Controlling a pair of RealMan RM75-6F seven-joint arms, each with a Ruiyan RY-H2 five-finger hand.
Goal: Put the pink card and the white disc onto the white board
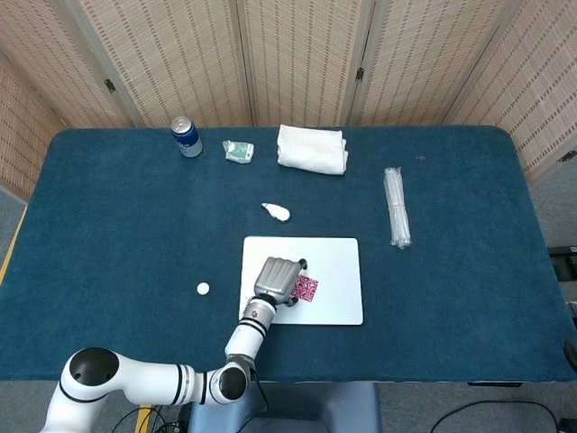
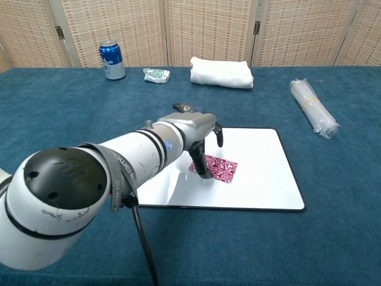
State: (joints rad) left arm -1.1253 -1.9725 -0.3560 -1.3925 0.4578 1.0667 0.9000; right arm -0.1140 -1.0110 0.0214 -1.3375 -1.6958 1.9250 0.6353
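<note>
The white board (image 1: 334, 271) (image 2: 262, 167) lies flat at the table's near middle. My left hand (image 1: 278, 278) (image 2: 199, 132) reaches over its left half and pinches the pink patterned card (image 1: 306, 289) (image 2: 216, 169) by its left edge. The card sits low on or just above the board's surface; I cannot tell if it touches. The small white disc (image 1: 203, 289) lies on the blue cloth to the left of the board; in the chest view my arm hides it. My right hand is out of both views but for a fingertip at the head view's right edge.
Along the far edge stand a blue can (image 1: 187, 136) (image 2: 112, 59), a green-white packet (image 1: 239, 151) and a folded white towel (image 1: 312, 148). A small white-and-black object (image 1: 276, 212) lies just beyond the board. A clear plastic roll (image 1: 397, 207) lies to the right.
</note>
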